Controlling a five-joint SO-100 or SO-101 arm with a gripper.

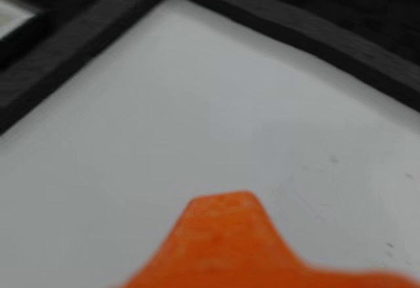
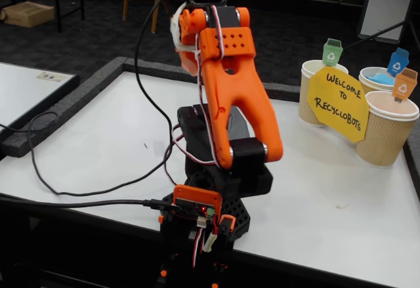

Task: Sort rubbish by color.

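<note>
The gripper (image 1: 262,248) showed in the wrist view only as a blurred orange finger rising from the bottom edge, with nothing visibly in front of it; whether its fingers were apart or together could not be told, and in the fixed view the folded orange arm (image 2: 230,84) hid it. Beneath the finger lay bare white table (image 1: 164,117), edged by a dark raised border (image 1: 85,45).

Farther out, in the fixed view, three tan paper cups (image 2: 384,127) stood at the right behind a yellow sign (image 2: 338,101), each with a small coloured tag: green (image 2: 332,52), blue (image 2: 398,61) and orange (image 2: 405,83). Something light blue (image 2: 378,78) showed in the cup by the blue tag, likely the blue wad already sorted.

No orange or green wad could be seen loose on the table. They may already have been in their cups or lain out of sight, so the pictures could not settle how much was left.
</note>
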